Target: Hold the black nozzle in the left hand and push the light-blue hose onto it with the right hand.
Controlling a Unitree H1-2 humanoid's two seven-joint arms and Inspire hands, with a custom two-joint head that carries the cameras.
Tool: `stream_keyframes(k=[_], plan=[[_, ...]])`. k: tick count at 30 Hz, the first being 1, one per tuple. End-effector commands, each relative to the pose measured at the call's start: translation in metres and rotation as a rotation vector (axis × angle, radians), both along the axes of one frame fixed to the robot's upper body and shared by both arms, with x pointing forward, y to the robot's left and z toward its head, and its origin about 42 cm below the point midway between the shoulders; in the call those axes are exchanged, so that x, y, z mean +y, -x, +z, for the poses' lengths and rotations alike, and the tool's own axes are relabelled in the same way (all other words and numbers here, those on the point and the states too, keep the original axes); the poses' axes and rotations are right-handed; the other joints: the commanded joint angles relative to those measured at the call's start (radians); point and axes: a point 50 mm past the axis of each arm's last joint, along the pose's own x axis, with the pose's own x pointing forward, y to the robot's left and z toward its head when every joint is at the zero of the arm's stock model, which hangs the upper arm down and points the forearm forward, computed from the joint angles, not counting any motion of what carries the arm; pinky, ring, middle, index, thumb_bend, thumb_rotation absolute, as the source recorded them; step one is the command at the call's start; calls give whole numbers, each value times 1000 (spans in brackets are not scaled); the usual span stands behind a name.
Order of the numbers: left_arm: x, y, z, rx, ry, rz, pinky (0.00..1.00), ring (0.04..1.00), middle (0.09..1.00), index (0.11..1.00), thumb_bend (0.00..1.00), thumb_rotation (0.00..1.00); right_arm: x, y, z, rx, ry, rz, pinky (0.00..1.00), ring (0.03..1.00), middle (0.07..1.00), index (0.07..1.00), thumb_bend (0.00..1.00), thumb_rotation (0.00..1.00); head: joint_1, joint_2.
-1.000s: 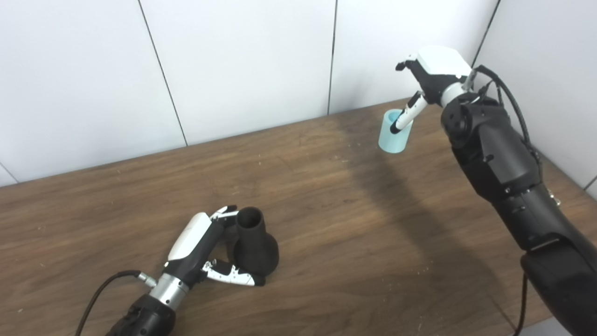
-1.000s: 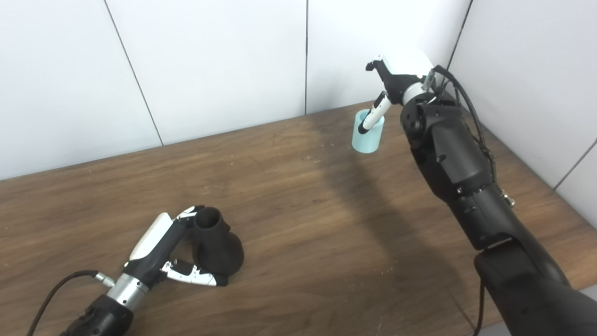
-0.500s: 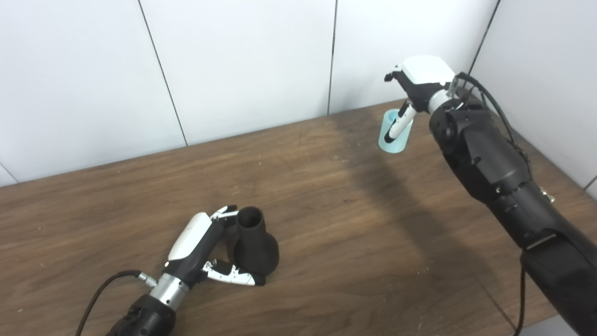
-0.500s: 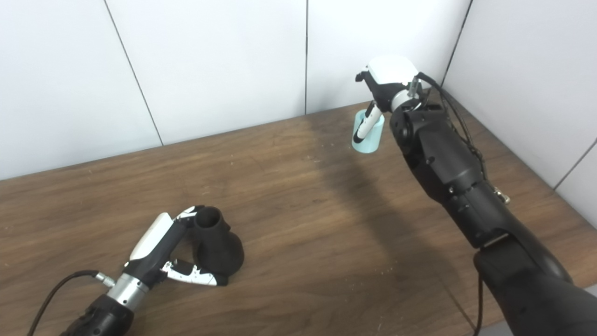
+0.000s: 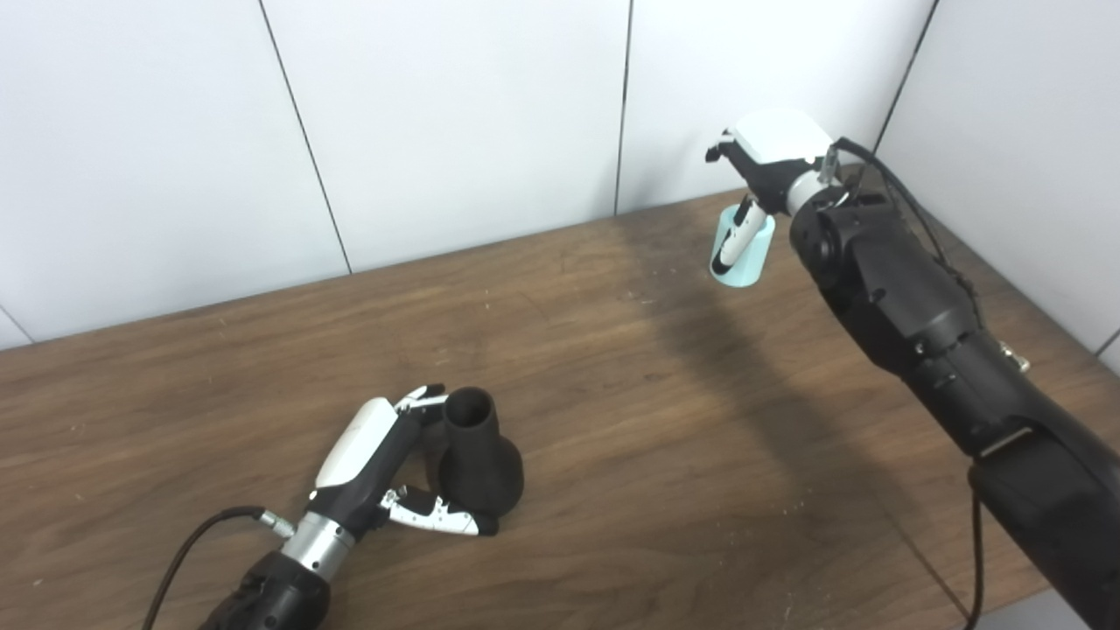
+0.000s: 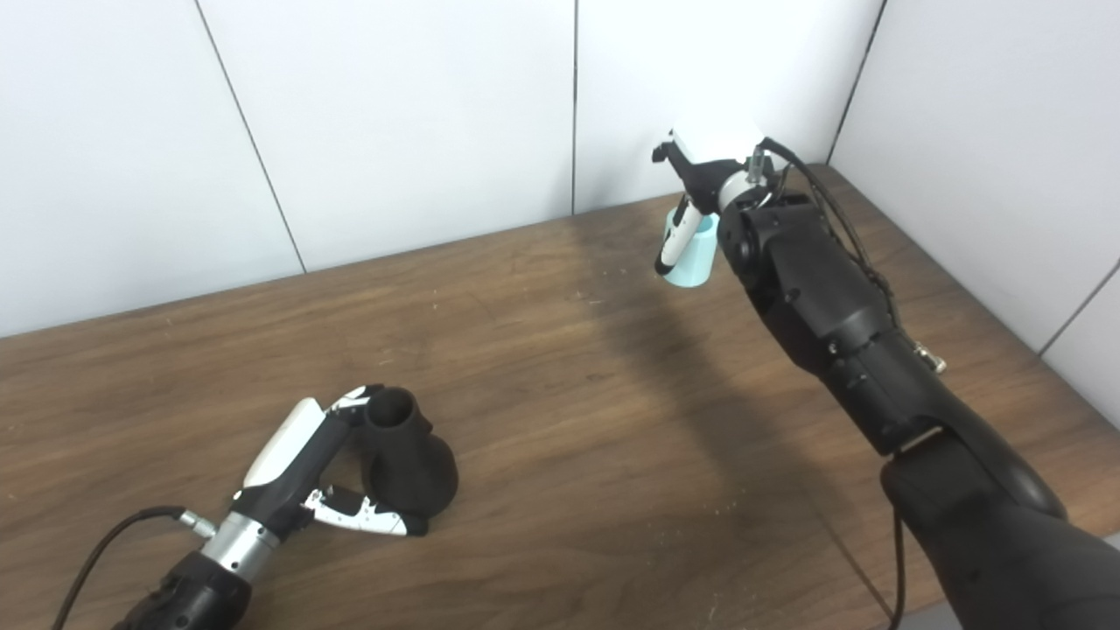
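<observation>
Far corner: your right hand reaches short light-blue hose cylinder, grip unclear; wrap low. Left hand grasps flared black nozzle.

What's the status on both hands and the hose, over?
Left hand wrapped on black nozzle, standing on table. Right hand at light-blue hose, a finger down its front; grip unconfirmed. Parts far apart, nothing between.

Dark wooden table, black nozzle upright, light-blue hose at far edge
</observation>
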Motion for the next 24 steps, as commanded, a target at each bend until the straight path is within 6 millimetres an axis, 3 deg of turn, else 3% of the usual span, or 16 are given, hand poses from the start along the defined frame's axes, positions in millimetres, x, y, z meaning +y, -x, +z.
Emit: stream_keyframes(k=[1,14,17,24], plan=[[12,58,-86,258,-170,19,915,714,543,447,515,0,-9,-9,50,-136,69,-10,961,922,931,820,1000,222,-1,1],[11,58,-86,256,-170,16,913,713,543,447,515,0,-15,-16,53,-118,86,-39,925,914,924,818,1000,223,1,4],[10,59,-86,256,-171,16,913,713,543,446,515,0,-19,-18,54,-111,80,-49,809,892,908,812,1000,222,2,5],[10,58,-86,257,-168,16,913,713,543,447,515,0,-24,-18,56,-105,80,-55,728,867,895,818,1000,217,0,6]])
